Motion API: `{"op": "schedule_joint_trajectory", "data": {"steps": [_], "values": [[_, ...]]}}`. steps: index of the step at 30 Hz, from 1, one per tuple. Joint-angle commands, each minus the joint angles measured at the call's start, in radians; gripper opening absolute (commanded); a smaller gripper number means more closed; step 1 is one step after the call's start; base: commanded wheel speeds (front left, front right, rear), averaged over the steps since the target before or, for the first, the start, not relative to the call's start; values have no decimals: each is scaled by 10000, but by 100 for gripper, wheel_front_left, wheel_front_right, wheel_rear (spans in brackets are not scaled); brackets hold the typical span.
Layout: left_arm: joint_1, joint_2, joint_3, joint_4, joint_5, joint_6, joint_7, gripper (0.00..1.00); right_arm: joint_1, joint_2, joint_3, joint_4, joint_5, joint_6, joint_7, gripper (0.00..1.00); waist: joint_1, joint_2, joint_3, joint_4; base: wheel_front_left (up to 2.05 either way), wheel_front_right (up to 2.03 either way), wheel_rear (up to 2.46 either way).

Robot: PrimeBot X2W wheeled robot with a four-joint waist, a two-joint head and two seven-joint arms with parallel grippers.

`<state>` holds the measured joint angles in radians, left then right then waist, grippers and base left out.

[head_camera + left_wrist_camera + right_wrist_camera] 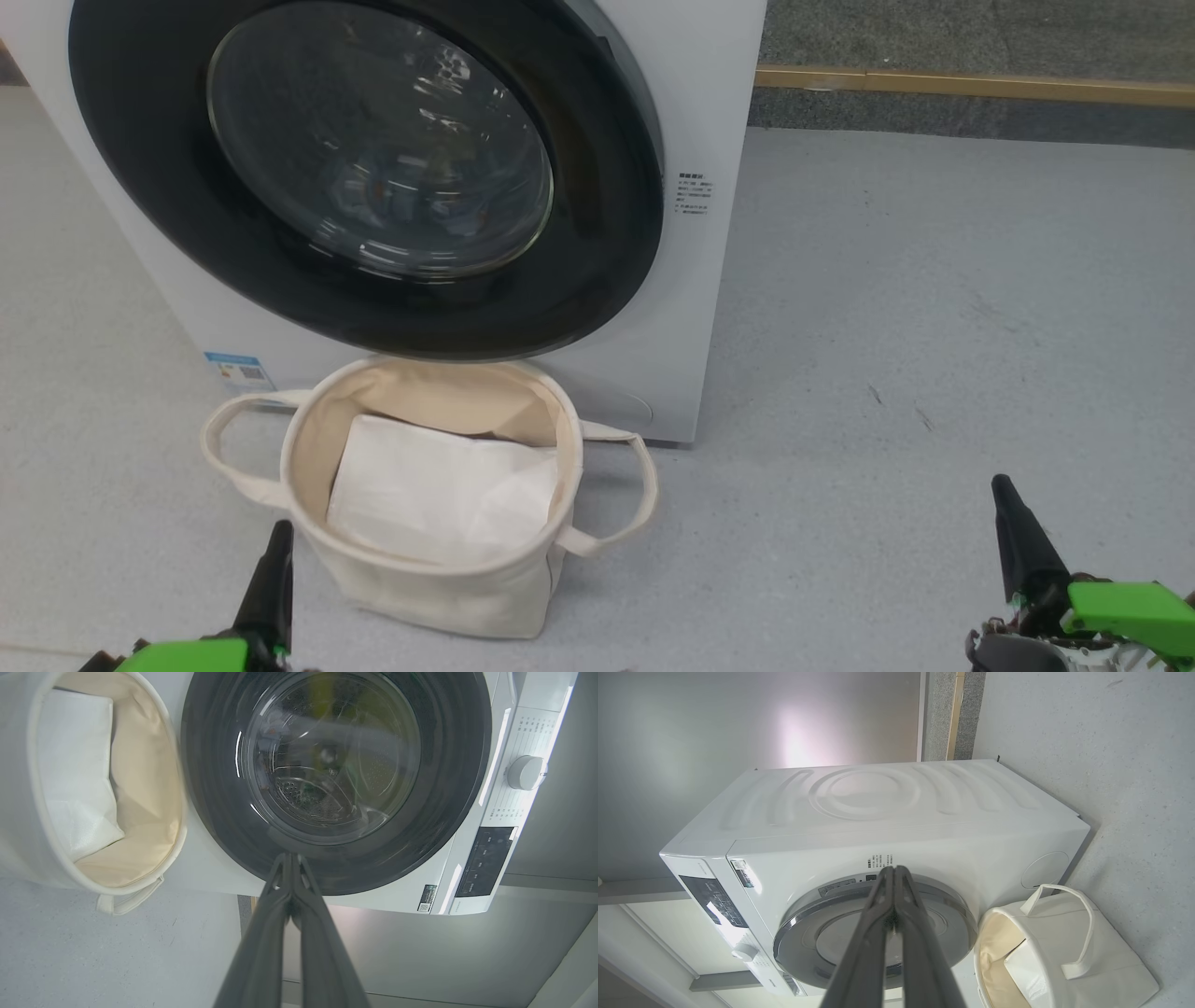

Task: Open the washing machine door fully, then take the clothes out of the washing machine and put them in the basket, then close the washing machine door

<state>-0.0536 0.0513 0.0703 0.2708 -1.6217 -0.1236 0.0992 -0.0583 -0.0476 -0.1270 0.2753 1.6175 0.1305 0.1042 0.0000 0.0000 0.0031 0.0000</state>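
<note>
1. The left end effector (278, 541) sits at the lower left of the head view. Its two dark fingers are pressed together into one spike pointing up the frame.
2. A green housing (182, 655) shows at its base, cut off by the bottom edge.
3. The right end effector (1006, 495) sits at the lower right, fingers likewise closed and leaning slightly toward the upper left. A green wrist cover (1134, 607) lies beside its base.
4. In the left wrist view, the left end effector (290, 861) rises from bottom centre, its tips touching near mid-frame.
5. In the right wrist view, the right end effector (894, 871) does the same, tips together.
</note>
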Motion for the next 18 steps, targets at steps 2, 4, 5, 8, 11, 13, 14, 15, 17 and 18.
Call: {"op": "schedule_joint_trajectory", "data": {"steps": [2, 4, 5, 8, 11, 13, 14, 15, 17, 18], "values": [[-536, 53, 353, -261, 64, -71, 74, 0, -492, -56, 165, -307, -63, 2, 64, 0, 0, 0, 0, 0, 0, 0, 0], [-536, 51, 357, -261, 67, -71, 77, 0, -493, -54, 163, -307, -64, 2, 66, 0, 0, 0, 0, 0, 0, 0, 0], [-536, 50, 358, -261, 68, -71, 78, 0, -493, -54, 162, -307, -65, 2, 66, 0, 0, 0, 0, 0, 0, 0, 0], [-537, 47, 362, -261, 71, -71, 81, 0, -493, -52, 160, -307, -66, 2, 68, 0, 0, 0, 0, 0, 0, 0, 0], [-537, 45, 366, -261, 74, -71, 84, 0, -493, -51, 158, -307, -68, 2, 69, 0, 0, 0, 0, 0, 0, 0, 0], [-537, 43, 368, -261, 76, -71, 86, 0, -493, -50, 157, -307, -69, 2, 70, 0, 0, 0, 0, 0, 0, 0, 0], [-537, 42, 369, -260, 77, -71, 87, 0, -493, -50, 157, -306, -69, 2, 70, 0, 0, 0, 0, 0, 0, 0, 0], [-538, 41, 371, -260, 78, -71, 88, 0, -493, -50, 156, -306, -70, 2, 71, 0, 0, 0, 0, 0, 0, 0, 0], [-538, 40, 373, -260, 80, -71, 90, 0, -493, -49, 155, -306, -71, 2, 72, 0, 0, 0, 0, 0, 0, 0, 0], [-538, 39, 374, -260, 81, -71, 91, 0, -494, -49, 154, -306, -71, 2, 72, 0, 0, 0, 0, 0, 0, 0, 0]]}}
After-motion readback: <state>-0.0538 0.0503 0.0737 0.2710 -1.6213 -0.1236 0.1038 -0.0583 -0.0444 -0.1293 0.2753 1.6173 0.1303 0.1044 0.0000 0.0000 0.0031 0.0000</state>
